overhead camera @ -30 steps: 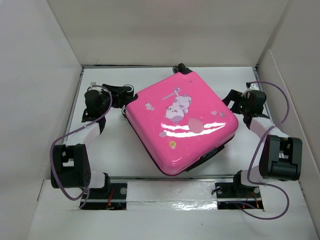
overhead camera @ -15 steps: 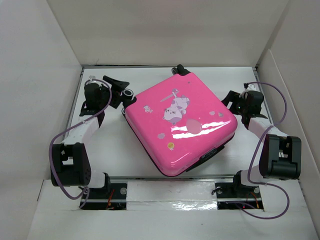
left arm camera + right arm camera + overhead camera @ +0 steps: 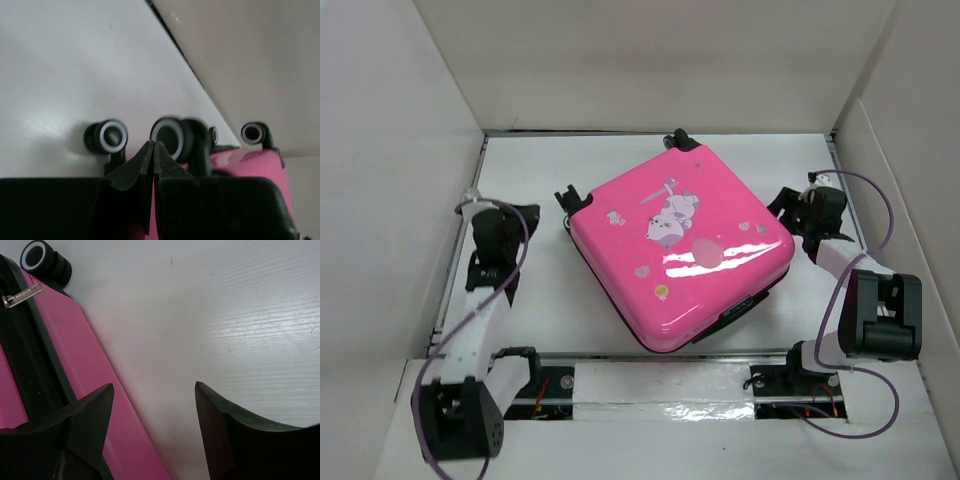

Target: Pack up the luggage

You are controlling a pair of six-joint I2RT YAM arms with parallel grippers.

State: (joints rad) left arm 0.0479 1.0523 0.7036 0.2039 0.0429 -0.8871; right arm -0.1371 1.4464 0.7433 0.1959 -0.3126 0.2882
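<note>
1. Pink hard shell: the luggage [image 3: 680, 255]. Lies flat and closed in the middle of the table [image 3: 540, 290], turned cornerwise, printed face up, wheels along the far-left edge. Probably set this way to leave a flank open to each arm.
2. Left gripper [image 3: 152, 150]: fingers pressed together, clamped on nothing. Is raised, off the left of the shell and apart from it, aimed at the black wheels [image 3: 170, 135]. Reads as in mid-move or set for a nudge rather than a grasp; a judgement only.
3. Right gripper [image 3: 152, 386]: jaws apart, the shell's pink edge and bare table between them. Hangs just beside the right edge of the shell, one finger over the black zipper band [image 3: 45, 365]. Likely posed to steady that side or go for the zip.
4. Zipper pull [image 3: 22, 295]: lies flat on the band, close to a wheel. Cannot tell whether zipped all the way round.
5. Stage, as a guess: lid down, fastening or final check left.
</note>
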